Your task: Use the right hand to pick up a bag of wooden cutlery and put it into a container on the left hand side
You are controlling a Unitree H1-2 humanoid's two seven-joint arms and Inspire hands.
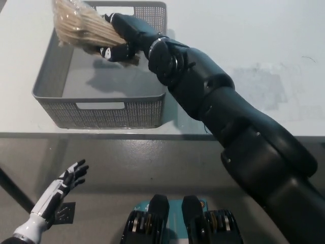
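While right hand (119,39) grips, bag (81,28) overhangs basket rim (41,71).

Looks like a lab or test room: plain white table (264,40), grey mesh basket (137,114), smooth grey floor (152,162).

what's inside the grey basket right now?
In the basket: nothing on its visible floor. The right hand holds the bag of wooden cutlery above it; floor beneath them is hidden.

one head camera looks steeply down, near, onto the white table (264,40) and grey basket (101,114).
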